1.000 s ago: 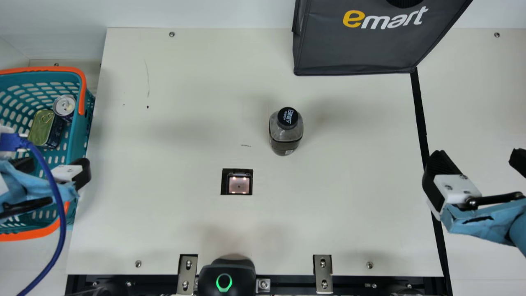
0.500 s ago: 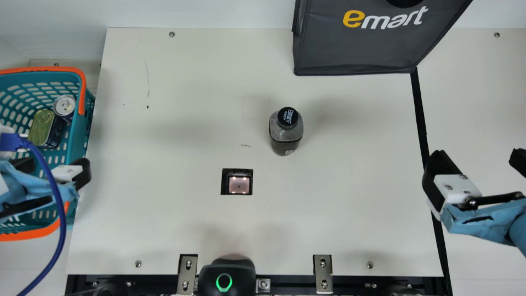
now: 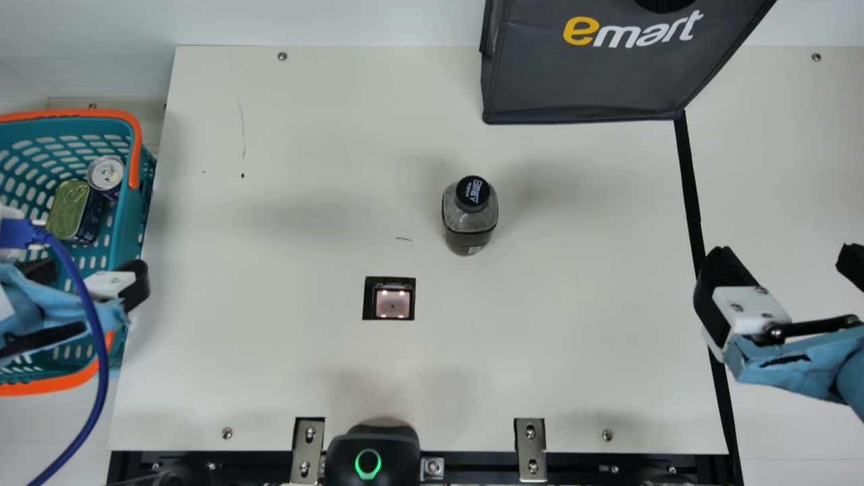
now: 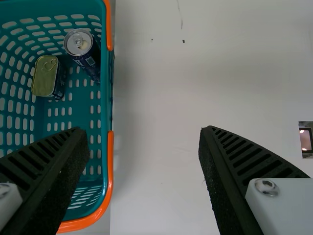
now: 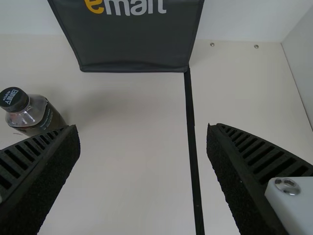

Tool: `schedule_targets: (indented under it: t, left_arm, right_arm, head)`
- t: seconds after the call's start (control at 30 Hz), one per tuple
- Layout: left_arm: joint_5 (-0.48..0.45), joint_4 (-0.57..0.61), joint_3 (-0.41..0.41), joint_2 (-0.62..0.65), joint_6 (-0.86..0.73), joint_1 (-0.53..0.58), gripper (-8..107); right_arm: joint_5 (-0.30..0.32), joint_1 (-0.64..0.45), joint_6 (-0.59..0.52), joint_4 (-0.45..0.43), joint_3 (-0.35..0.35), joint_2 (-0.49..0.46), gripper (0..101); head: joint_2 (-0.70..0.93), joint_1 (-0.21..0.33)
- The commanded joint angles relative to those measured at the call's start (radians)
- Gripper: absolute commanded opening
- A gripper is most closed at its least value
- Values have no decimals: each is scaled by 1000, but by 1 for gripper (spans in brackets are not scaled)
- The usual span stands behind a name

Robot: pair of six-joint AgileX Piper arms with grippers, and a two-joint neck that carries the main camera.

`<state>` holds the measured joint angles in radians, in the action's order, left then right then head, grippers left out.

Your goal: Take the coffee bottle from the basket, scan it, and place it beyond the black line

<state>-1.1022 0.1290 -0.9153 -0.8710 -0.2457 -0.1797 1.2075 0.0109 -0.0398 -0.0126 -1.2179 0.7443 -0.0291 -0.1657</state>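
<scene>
The coffee bottle [image 3: 470, 216] is standing upright, beyond and right of the scanner window [image 3: 393, 304]; the basket [image 3: 128, 233] is lying well left of that window, the black line [image 3: 690, 182] well right. Basket removal is seemingly counting as done; scanning is escaping confirmation; placement beyond the line is awaiting execution. Left gripper [image 4: 142, 131] and right gripper [image 5: 143, 128] are both spreading their jaws, grasping nothing. The main view's edge is cropping the right gripper; the bottle's far side is hiding.
</scene>
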Motion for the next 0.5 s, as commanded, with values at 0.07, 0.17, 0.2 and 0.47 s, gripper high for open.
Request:
schedule_targets:
  t: [0.07, 0.17, 0.2, 0.47]
  left_arm:
    - [0, 0, 0, 0, 0, 0, 90]
    - [0, 0, 0, 0, 0, 0, 90]
    - [0, 0, 0, 0, 0, 0, 90]
    - [0, 0, 0, 0, 0, 0, 90]
  right_arm:
    - [0, 0, 0, 0, 0, 0, 91]
    - [0, 0, 0, 0, 0, 0, 91]
    - [0, 0, 0, 0, 0, 0, 91]
    - [0, 0, 0, 0, 0, 0, 91]
  head:
    - [2, 27]
    - [2, 27]
    - [2, 27]
    - [2, 27]
